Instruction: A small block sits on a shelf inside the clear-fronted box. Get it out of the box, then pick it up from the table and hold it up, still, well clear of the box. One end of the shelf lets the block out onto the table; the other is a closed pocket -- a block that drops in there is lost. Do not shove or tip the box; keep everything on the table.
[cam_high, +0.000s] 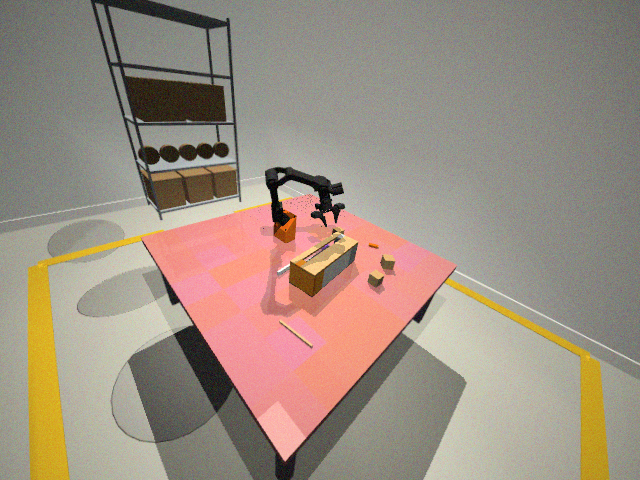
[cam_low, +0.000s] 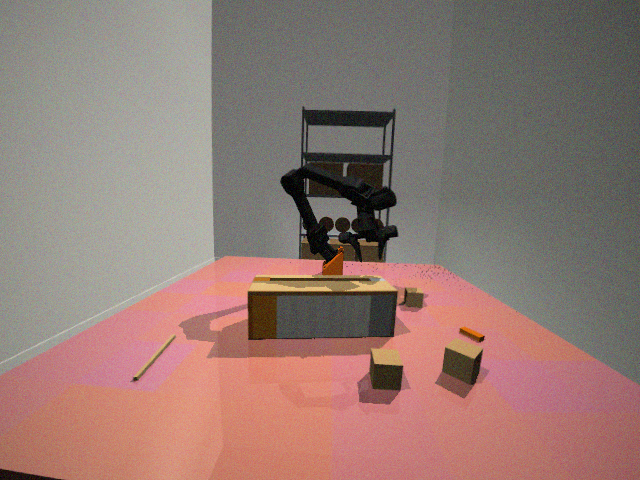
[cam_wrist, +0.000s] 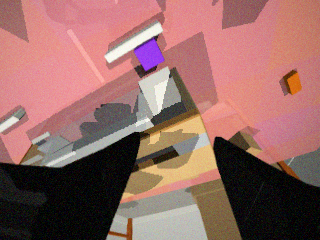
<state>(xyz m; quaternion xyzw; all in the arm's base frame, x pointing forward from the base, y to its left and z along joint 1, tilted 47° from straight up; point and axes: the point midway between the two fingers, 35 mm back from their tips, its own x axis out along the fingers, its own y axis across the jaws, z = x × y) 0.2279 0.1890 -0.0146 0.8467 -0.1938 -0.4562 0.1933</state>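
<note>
Over the pink table (cam_high: 248, 330), the gripper (cam_wrist: 175, 150) is being held apart and empty above the box (cam_wrist: 165, 145), the purple block (cam_wrist: 148, 54) already lying out beyond its fingertips.
</note>
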